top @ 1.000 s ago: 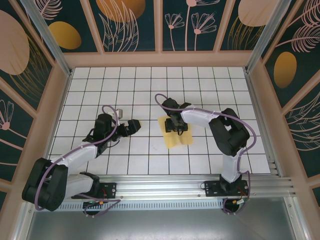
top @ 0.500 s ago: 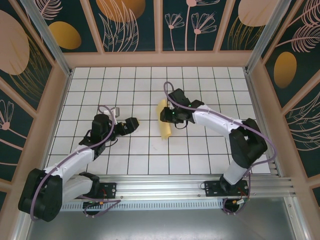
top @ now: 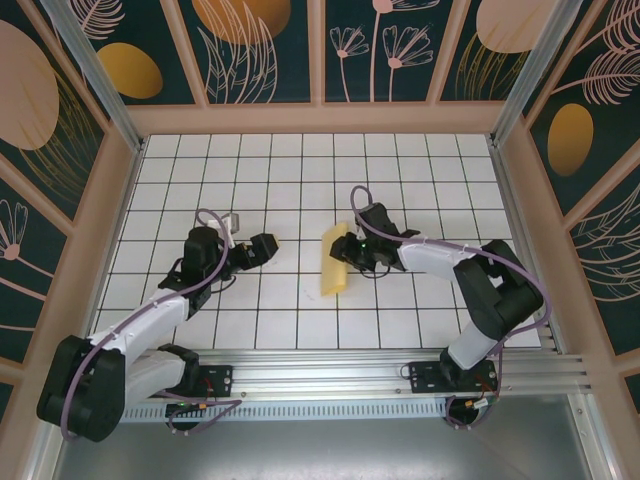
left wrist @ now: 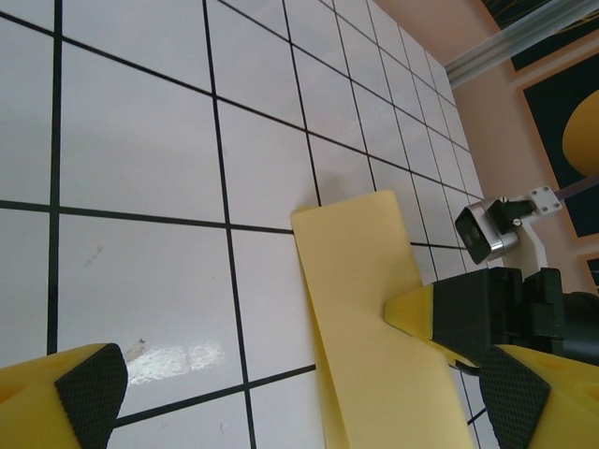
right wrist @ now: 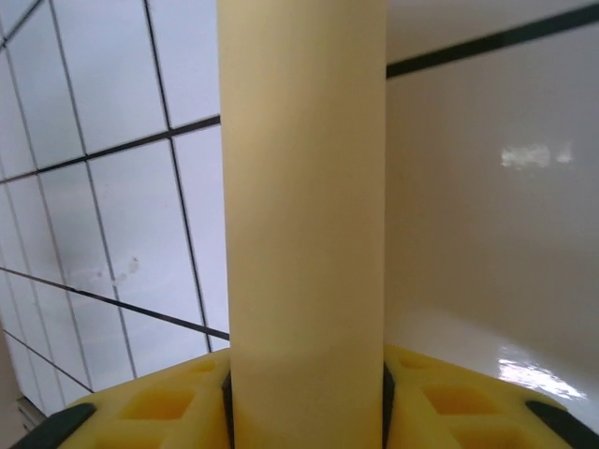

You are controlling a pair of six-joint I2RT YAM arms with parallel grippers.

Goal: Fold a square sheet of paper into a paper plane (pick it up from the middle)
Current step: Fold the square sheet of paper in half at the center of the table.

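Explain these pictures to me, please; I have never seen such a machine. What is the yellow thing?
The robot's left arm and right arm are bolted to a white tiled table. One camera looks down from above; one rides on each wrist, so its yellow fingers show. The yellow thing is a sheet of paper, folded into a narrow strip. The left gripper is open, apart from it. The right gripper has the strip between its fingers; how firmly, I cannot tell.

Robot lab cell: gridded tabletop, aluminium rail, floral-print wall panels.
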